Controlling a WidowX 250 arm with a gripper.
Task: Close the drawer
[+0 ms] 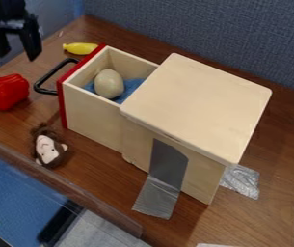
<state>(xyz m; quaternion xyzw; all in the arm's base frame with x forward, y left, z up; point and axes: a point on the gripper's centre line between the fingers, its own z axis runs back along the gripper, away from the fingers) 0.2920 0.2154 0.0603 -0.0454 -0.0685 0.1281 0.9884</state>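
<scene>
From here, the drawer (91, 118) stands pulled out, awaiting its push; the open, empty hand (17, 55) must meet the red front (61, 103) and shove inward.

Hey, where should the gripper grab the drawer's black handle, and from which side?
Probably the middle of the handle's long outer bar, coming from above with one finger on either side. The bar stands off the red drawer front, leaving a gap for a finger, and the red pepper sits close on the outer side.
</scene>
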